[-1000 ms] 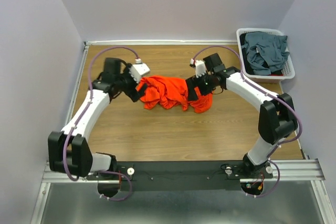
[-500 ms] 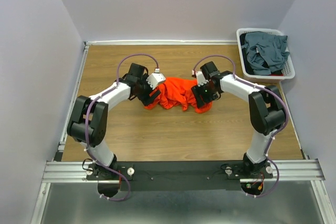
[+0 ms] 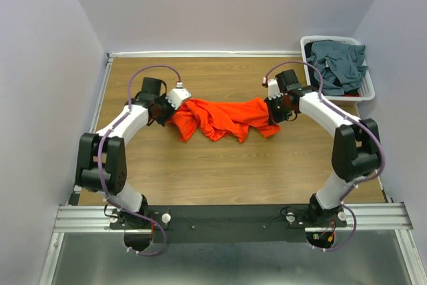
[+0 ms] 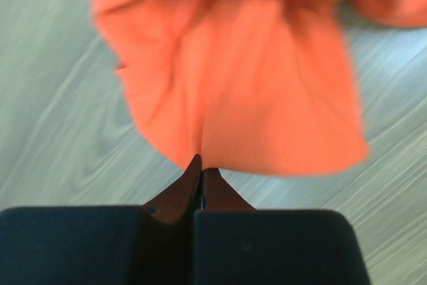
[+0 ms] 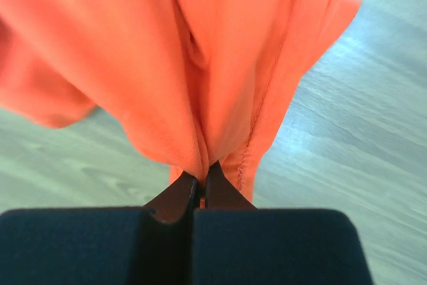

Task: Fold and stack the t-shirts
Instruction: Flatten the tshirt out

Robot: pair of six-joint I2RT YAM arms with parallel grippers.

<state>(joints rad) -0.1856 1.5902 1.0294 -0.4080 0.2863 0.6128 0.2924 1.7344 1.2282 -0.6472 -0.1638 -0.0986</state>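
Observation:
An orange-red t-shirt (image 3: 217, 117) hangs stretched between my two grippers over the middle of the wooden table. My left gripper (image 3: 172, 108) is shut on its left end; in the left wrist view the closed tips (image 4: 200, 168) pinch the cloth (image 4: 247, 85) at its lower edge. My right gripper (image 3: 272, 113) is shut on the right end, and the right wrist view shows the tips (image 5: 202, 177) clamped on bunched folds (image 5: 200, 58) beside a stitched hem. Dark slate blue-grey t-shirts (image 3: 337, 65) lie crumpled in the basket at the back right.
A white slatted basket (image 3: 367, 91) stands at the table's (image 3: 220, 171) back right corner, against the right wall. Pale walls close in the table on the left, back and right. A black rail with both arm bases runs along the near edge.
Both grippers closed on the orange-red shirt and moved apart. The bunched heap has been pulled out into a wider band between them.

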